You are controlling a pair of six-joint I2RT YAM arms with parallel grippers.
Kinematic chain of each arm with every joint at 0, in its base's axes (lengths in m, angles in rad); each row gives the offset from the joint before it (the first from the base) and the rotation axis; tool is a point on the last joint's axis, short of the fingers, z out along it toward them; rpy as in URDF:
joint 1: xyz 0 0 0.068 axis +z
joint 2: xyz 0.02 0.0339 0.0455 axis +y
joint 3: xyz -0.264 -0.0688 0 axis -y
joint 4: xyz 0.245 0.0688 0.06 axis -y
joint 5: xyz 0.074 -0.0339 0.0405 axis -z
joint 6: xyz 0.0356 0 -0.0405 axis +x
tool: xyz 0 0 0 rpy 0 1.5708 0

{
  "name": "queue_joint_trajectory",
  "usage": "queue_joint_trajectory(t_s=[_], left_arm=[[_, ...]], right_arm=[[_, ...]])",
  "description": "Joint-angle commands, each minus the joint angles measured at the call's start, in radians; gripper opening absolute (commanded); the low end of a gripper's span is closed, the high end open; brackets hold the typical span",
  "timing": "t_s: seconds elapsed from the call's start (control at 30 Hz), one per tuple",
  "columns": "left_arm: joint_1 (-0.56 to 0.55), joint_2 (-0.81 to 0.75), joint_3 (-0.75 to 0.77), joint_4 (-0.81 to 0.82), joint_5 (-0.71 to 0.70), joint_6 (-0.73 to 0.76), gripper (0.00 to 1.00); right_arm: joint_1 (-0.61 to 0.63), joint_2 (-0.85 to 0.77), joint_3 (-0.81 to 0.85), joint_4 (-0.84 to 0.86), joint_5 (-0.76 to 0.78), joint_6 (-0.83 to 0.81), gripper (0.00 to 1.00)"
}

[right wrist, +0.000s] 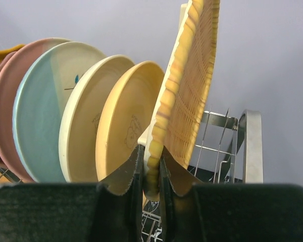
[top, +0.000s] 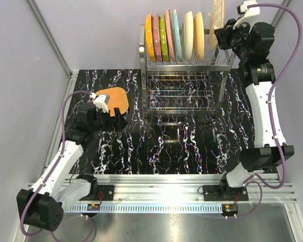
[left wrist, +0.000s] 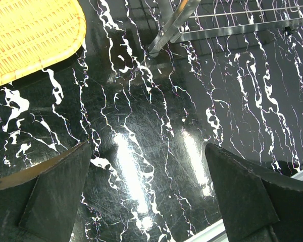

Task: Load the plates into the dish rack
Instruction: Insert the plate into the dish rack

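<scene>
Rack at back of worktop; shiny wire, two tiers. Upper tier loaded with plates standing on edge between the prongs. Counting from rack's left end: orange dotted plate, pink plate, green plate, second pink plate, light blue plate, cream plate, yellow plate.

Right hand raised at rack's right end, level with the upper tier. Clamped tight on lower rim of woven plate, fingers pressed against both faces. Woven plate upright, slightly tilted, just right of yellow plate, top edge higher than the rest of the row. Cannot tell whether its bottom edge sits between the prongs or hangs above them. Contact with yellow plate also unclear.

Left hand low over worktop, well left of rack and forward of it. Spread wide, nothing held between fingers, worktop showing below. Second woven plate flat on worktop, left of rack, just behind left hand and apart from its fingers.
</scene>
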Motion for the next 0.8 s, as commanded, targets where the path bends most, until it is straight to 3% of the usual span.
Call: queue_joint_trajectory(t_s=[0.0, 0.17, 0.53, 0.77], left_arm=[[-0.004, 0.003, 0.008, 0.024, -0.012, 0.011, 0.99], [-0.004, 0.003, 0.008, 0.024, -0.012, 0.012, 0.99], [-0.004, 0.006, 0.016, 0.022, -0.011, 0.017, 0.99], [-0.004, 0.003, 0.016, 0.022, -0.007, 0.017, 0.99]], right_arm=[[-0.001, -0.053, -0.057, 0.138, 0.013, -0.011, 0.00], [-0.004, -0.079, -0.161, 0.230, -0.020, 0.023, 0.00], [-0.003, -0.042, -0.023, 0.181, -0.032, 0.024, 0.00], [-0.003, -0.059, -0.060, 0.196, -0.027, 0.010, 0.00]])
